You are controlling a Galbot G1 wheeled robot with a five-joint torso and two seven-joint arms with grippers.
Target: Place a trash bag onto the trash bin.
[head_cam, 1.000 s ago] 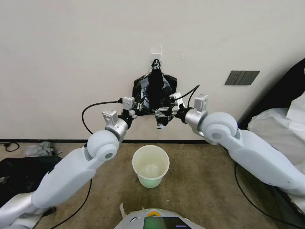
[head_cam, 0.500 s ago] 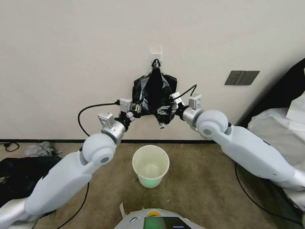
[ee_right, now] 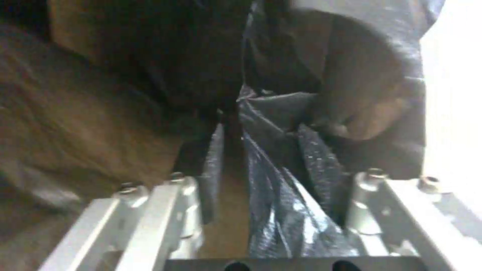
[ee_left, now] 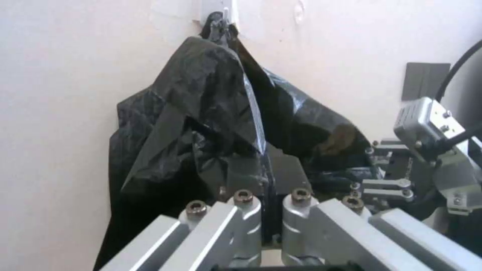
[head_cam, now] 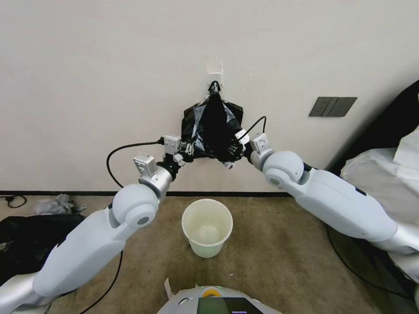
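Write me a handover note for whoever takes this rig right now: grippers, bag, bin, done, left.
Left gripper: shut on the trash bag's lower left corner.
Right gripper: open, black film between its fingers, at the lower right corner.
Trash bag: hanging from the wall hook.
Trash bin: upright on the carpet below, unlined.
Done: both arms at the bag.
Left: close right gripper, free the bag, fit it over the bin.

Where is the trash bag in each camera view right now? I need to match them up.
Head view: the trash bag hangs on the wall from a hook, above the bin, between the left gripper and right gripper.
Left wrist view: the bag drapes just beyond the fingers.
Right wrist view: its plastic lies between the fingers.
Shared landmark: the hook, seen from head and left wrist.
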